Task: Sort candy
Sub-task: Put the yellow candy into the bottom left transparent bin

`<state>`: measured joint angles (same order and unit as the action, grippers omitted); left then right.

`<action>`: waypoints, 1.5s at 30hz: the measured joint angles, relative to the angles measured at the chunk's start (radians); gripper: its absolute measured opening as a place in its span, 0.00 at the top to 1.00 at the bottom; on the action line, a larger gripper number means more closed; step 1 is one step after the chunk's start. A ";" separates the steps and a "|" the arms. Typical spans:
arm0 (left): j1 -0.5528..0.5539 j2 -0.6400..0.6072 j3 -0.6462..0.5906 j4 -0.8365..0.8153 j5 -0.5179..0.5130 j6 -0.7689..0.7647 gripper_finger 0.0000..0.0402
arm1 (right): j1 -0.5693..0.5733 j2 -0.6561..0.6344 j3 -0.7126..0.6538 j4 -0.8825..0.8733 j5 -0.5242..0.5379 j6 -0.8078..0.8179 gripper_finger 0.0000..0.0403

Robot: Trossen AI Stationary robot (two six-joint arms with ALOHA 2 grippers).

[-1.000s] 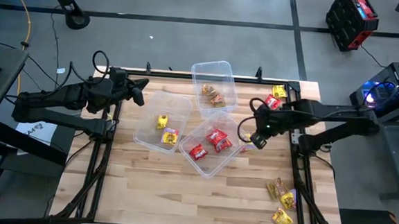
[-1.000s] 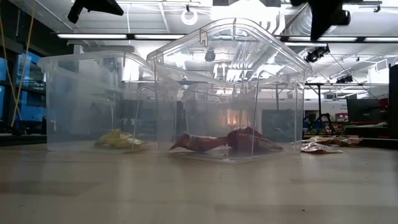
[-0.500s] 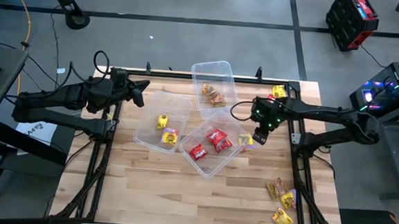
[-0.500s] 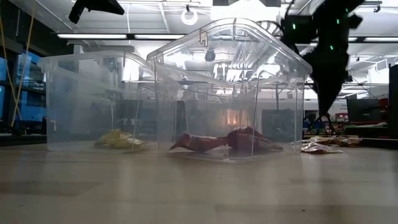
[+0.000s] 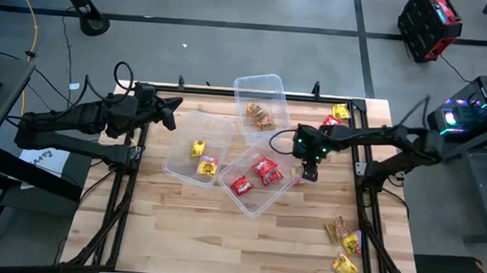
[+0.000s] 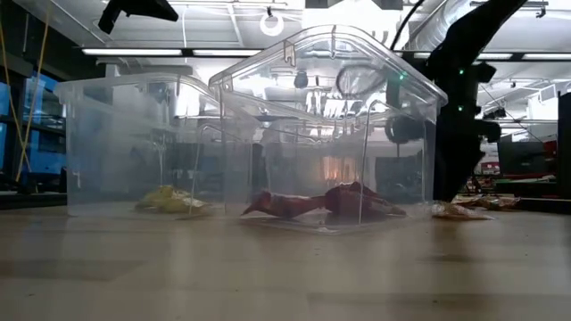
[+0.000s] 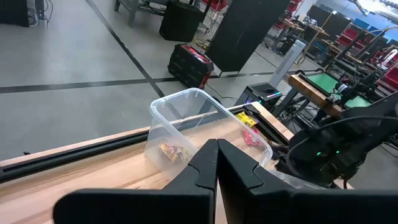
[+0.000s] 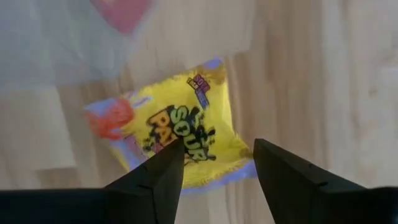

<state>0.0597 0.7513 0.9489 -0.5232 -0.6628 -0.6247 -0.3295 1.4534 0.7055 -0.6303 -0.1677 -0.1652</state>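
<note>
1. While your right gripper (image 8: 214,171) hangs low over the table, its fingers (image 8: 155,177) stand spread on either side of a yellow candy packet (image 8: 177,134) lying flat on the wood, not yet pinching it.
2. From above, that right gripper (image 5: 307,170) sits just beside the right wall of the tub (image 5: 254,207) holding red candies (image 5: 264,168), toward the right side of the table (image 5: 187,235).
3. Your left gripper (image 5: 171,108) waits by the table's back-left corner, fingers (image 7: 239,171) pressed together.
4. Two yellow candies (image 5: 201,158) lie in the left tub (image 5: 182,168); brown-gold candies (image 5: 262,117) lie in the tub (image 5: 259,85) nearest the back edge.
5. Loose candies (image 5: 335,117) remain near the back-right corner, and a further cluster (image 5: 344,244) lies near the front-right corner.
</note>
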 joint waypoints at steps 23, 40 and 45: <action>0.001 -0.052 0.000 0.005 -0.122 0.182 1.00 | 0.026 -0.236 0.417 -0.382 0.369 0.278 0.99; 0.001 -0.055 0.000 0.005 -0.124 0.181 1.00 | 0.193 0.223 0.472 0.955 0.064 0.645 0.97; 0.001 -0.055 0.000 0.005 -0.124 0.181 1.00 | 0.217 0.359 0.557 0.992 0.063 0.696 0.84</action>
<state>0.0605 0.6960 0.9493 -0.5182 -0.7865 -0.4438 -0.1128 1.8122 1.2622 0.3615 -0.1045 0.5304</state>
